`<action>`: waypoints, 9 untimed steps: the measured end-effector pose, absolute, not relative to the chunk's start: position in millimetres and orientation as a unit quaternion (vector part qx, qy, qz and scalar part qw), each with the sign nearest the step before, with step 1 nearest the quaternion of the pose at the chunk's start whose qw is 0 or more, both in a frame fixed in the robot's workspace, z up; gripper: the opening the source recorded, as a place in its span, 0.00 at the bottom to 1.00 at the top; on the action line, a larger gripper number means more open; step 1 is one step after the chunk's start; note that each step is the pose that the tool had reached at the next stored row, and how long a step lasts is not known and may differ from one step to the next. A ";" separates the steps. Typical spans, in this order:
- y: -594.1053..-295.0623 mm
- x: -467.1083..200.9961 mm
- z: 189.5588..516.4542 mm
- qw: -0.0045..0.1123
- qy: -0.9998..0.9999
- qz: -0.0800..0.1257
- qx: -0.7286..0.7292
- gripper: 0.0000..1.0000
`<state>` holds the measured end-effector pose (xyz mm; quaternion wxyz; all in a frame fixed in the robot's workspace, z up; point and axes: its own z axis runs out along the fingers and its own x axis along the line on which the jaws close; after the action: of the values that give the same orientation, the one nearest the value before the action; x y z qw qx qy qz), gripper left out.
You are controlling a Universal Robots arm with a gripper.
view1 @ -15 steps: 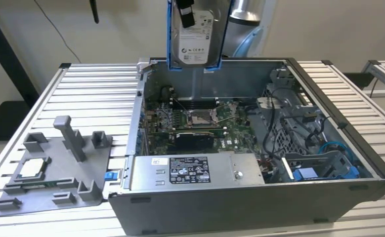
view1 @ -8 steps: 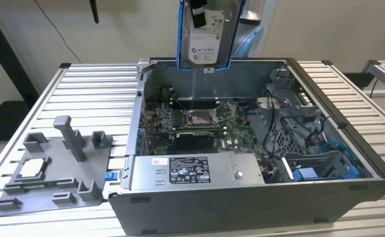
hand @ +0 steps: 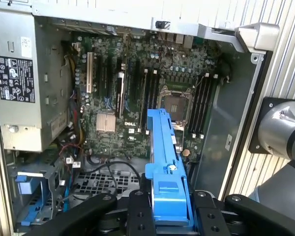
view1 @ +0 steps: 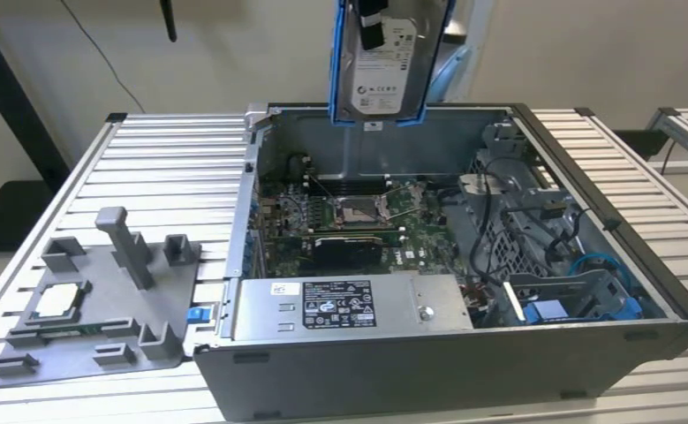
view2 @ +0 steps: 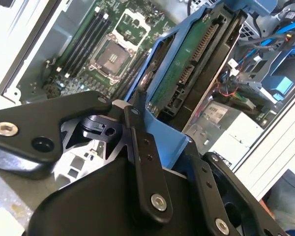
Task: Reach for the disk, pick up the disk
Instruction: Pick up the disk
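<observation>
Disk (view1: 386,62) held upright in closed jaws, above computer case (view1: 438,353)

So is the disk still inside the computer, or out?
Out. The disk hangs upright above the open computer case, gripped in the hand.

A worktop (view1: 155,168) of pale, ribbed metal slats carries everything. An open grey computer case (view1: 438,371) lies on its side on the worktop, toward the exterior view's right, with its green circuit board facing up. Just beside the case, on the exterior view's left, sits a flat grey fixture plate (view1: 85,331) with upright blocks, and a small square silver chip (view1: 58,303) rests on that plate.
</observation>
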<state>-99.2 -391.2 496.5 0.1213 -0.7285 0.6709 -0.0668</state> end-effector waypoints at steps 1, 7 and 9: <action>-391.2 -97.7 496.5 0.121 0.671 -0.067 -0.729 0.00; -391.2 -88.4 496.5 0.121 0.671 -0.067 -0.729 0.00; -391.2 -85.0 496.5 0.121 0.671 -0.067 -0.729 0.00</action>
<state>-85.0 -391.2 496.5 0.1213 -0.7285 0.6709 -0.0667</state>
